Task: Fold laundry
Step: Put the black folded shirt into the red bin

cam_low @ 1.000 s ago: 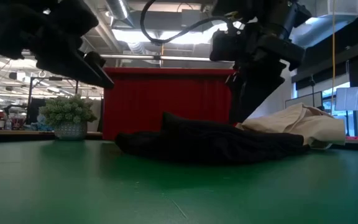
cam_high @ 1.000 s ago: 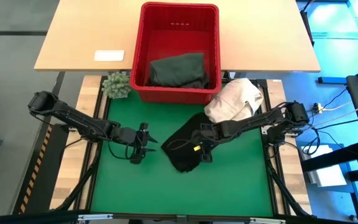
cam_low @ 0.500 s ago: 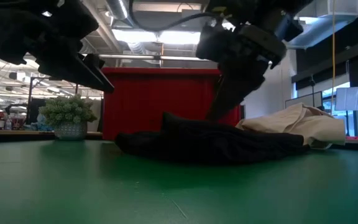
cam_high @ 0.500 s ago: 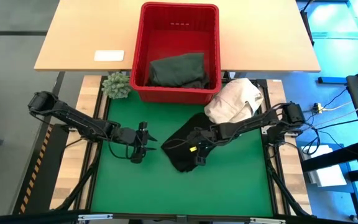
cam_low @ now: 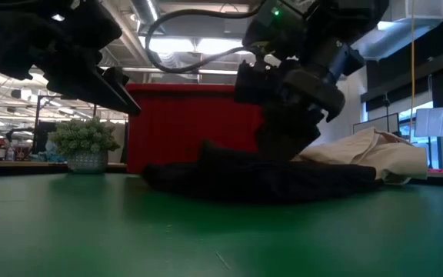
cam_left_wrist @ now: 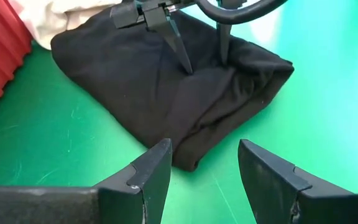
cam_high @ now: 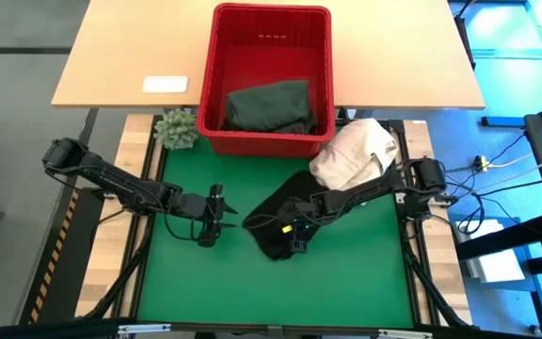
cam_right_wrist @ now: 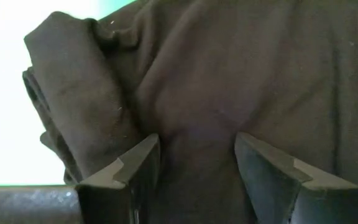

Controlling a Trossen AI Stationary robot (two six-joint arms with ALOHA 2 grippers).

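Observation:
A black garment [cam_high: 280,218] lies bunched on the green mat [cam_high: 346,273], its underside flat on it. My right gripper [cam_high: 295,234] has come down on the garment's top with its fingers open; the left wrist view shows it [cam_left_wrist: 205,67] from the front. My left gripper [cam_high: 219,218] hovers open above the mat just left of the garment, touching nothing. A dark green garment [cam_high: 269,105] lies in the red basket [cam_high: 216,85]. My right gripper sets its two open fingertips [cam_left_wrist: 187,68] on the black garment's top face [cam_left_wrist: 204,84], toward its near end. The fingers slant down from the table's right side. No cloth is pinched between them. The garment lies on the mat, slack.
A cream-white cloth heap [cam_high: 356,151] lies against the black garment's far right side. A small potted plant [cam_high: 177,129] stands left of the basket. A white flat object [cam_high: 166,84] lies on the wooden table behind. Bare mat [cam_high: 252,282] stretches along the near side.
My right gripper has sunk and moved toward the table's left, tipping its fingers further down, until its open tips reached the black garment's top. The garment has stayed where it was.

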